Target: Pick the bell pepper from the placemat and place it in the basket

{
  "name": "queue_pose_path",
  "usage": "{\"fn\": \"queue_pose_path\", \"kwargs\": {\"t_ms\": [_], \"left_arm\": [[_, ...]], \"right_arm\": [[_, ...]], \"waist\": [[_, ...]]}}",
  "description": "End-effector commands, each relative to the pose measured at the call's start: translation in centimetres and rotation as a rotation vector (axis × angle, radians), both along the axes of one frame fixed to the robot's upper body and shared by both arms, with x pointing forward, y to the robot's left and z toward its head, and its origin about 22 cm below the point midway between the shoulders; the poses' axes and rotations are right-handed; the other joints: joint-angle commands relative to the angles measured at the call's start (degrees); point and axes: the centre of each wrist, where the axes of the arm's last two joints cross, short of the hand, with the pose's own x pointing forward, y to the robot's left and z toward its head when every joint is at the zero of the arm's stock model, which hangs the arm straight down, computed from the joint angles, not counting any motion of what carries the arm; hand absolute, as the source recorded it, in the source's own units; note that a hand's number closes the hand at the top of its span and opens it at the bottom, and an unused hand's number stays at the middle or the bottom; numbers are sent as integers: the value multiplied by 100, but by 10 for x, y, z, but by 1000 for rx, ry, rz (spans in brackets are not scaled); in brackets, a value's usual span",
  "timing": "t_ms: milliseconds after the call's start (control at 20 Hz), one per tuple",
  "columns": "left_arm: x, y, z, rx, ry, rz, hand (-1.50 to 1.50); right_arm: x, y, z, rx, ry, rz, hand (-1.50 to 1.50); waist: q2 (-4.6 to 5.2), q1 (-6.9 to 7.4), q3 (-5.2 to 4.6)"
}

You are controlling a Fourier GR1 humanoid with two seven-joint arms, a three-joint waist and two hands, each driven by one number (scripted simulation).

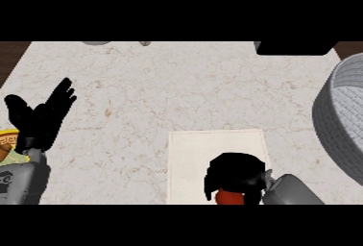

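marbled stone counter (177, 86), woven grey basket (340, 120), matt placemat (191, 158)

Left hand (41, 117): black, at the view's left side, held open with fingers straight and pointing up and away from the body, thumb spread out to its own left. It holds nothing and touches nothing.

Left forearm (22, 182): grey, rising from the lower left edge, wrist directly below the hand.

Right hand (234, 175): black, at the lower middle-right, back of the hand facing up, fingers curled downward and inward round a red object (228, 197) that shows only as a small patch beneath the palm.

Right forearm (292, 191): grey, entering from the lower edge, just right of its hand, wrist bent toward the left.
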Motion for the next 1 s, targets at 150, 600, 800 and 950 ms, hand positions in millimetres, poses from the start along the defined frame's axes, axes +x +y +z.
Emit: {"fn": "queue_pose_path", "kwargs": {"t_ms": [150, 600, 800, 950], "left_arm": [[8, 0, 15, 6, -2, -9, 0], [-8, 21, -4, 3, 5, 74, 0], [-10, 24, -4, 1, 5, 88, 0], [-12, 23, -8, -2, 12, 78, 0]], "right_arm": [[-4, 5, -11, 22, -20, 45, 150], [26, -62, -14, -9, -26, -906, 150], [35, -78, -12, 52, -12, -1329, 150], [47, -72, -1, 172, 0, -1621, 150]], "waist": [[21, -2, 26], [56, -612, 24], [87, -678, 23], [85, -443, 29]]}}
